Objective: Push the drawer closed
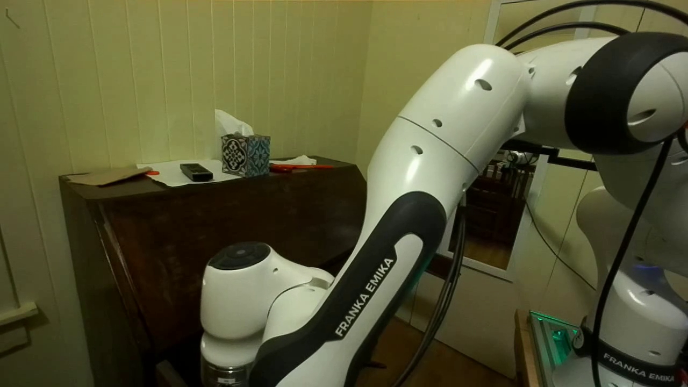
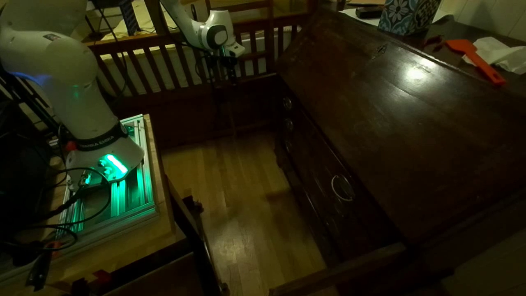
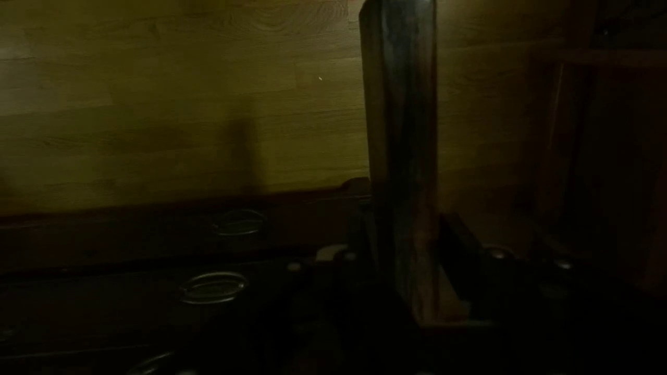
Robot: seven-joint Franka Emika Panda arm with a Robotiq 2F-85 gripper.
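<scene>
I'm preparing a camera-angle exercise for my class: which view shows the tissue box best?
An exterior view: the tissue box stands whole there, white tissue poking from its top. In an exterior view where the picture's top edge crops it, only the lower part of its patterned sides shows. The wrist view misses it.
</scene>
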